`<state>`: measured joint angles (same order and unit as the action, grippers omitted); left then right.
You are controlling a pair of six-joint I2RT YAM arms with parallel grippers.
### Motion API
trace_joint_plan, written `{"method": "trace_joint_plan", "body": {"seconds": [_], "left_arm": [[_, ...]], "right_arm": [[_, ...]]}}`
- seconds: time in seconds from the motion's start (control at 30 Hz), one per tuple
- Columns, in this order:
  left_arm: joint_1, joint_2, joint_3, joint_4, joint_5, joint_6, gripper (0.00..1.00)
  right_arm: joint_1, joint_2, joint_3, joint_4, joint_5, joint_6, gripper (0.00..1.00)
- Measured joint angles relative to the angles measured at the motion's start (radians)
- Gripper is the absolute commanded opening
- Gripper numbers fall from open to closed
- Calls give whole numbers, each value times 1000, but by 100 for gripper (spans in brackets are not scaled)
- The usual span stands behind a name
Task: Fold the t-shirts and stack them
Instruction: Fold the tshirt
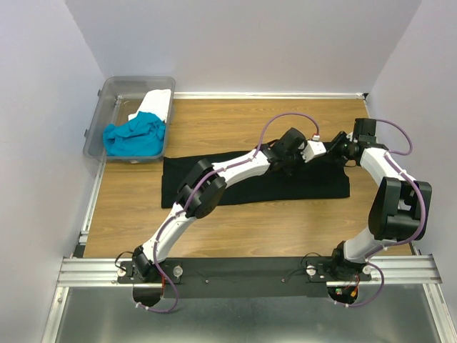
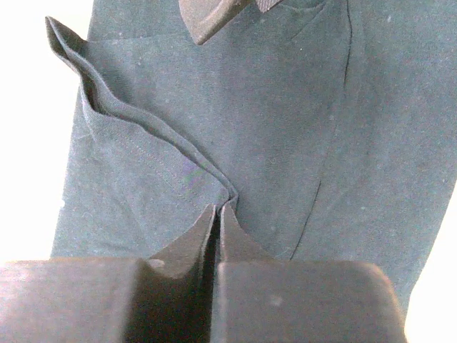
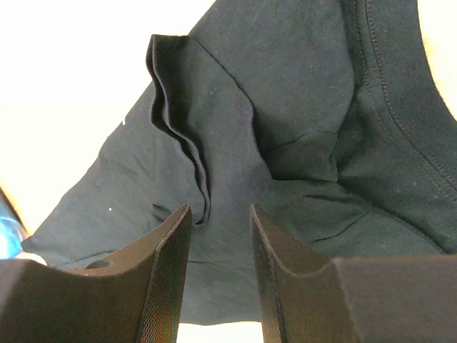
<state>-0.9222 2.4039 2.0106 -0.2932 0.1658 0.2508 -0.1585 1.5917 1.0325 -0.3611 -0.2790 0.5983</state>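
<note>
Wood table [image 1: 235,229], white walls on 3 sides. Clear bin [image 1: 107,89] sits at the far left corner. 2 shirts are in it: the blue shirt [image 1: 134,137] is bunched up at the near end, and the white shirt [image 1: 158,103] is behind it, draped against the far right wall of the bin.

Black shirt [image 1: 285,187] lies mid-table as a long flat band running left to right, its far left corner right beside the bin. It is plain and matte, with edges mostly straight. Both arms reach over its right end, heads close together.

Left gripper [image 2: 218,211] is clenched on the black shirt, fingers pressed together with a pinch of cloth between the tips. A raised ridge of fabric runs from the pinch up to a folded corner at the top left of the left wrist view.

Right gripper [image 3: 220,211] is released, jaws apart just above the cloth. A doubled fold of the black shirt ends between the tips, but contact is unclear. A stitched collar seam [image 3: 400,107] curves along the right of that view.
</note>
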Motion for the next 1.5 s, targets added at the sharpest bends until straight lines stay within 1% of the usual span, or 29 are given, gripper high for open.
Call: {"method": "trace_joint_plan", "body": {"seconds": [0.07, 0.3, 0.37, 0.43, 0.53, 0.87, 1.07, 1.2, 1.37, 1.47, 1.5], "left_arm": [[0, 0, 0, 0, 0, 0, 0], [1, 0, -7, 1, 2, 0, 0], [5, -1, -15, 2, 3, 0, 0], [5, -4, -27, 3, 4, 0, 0], [7, -7, -43, 7, 8, 0, 0], [16, -31, -72, 13, 11, -1, 0], [24, -57, -72, 18, 11, -1, 0], [27, -59, -72, 22, 11, -1, 0], [34, -59, -72, 22, 11, -2, 0], [37, -59, -72, 23, 12, -2, 0], [37, -59, -72, 23, 13, -4, 0]], "right_arm": [[0, 2, 1, 0, 0, 2, 47], [0, 62, 62, 1, -1, 15, 47], [0, 87, 93, 3, -1, 16, 50], [1, 116, 129, 6, -7, 21, 59], [4, 164, 172, 14, -13, 24, 63], [26, 323, 283, 27, -28, 35, 62], [29, 369, 324, 31, -29, 40, 59], [30, 400, 347, 37, -29, 42, 52], [33, 432, 356, 42, -34, 48, 48], [36, 437, 356, 47, -39, 52, 40], [37, 438, 356, 49, -42, 54, 33]]}}
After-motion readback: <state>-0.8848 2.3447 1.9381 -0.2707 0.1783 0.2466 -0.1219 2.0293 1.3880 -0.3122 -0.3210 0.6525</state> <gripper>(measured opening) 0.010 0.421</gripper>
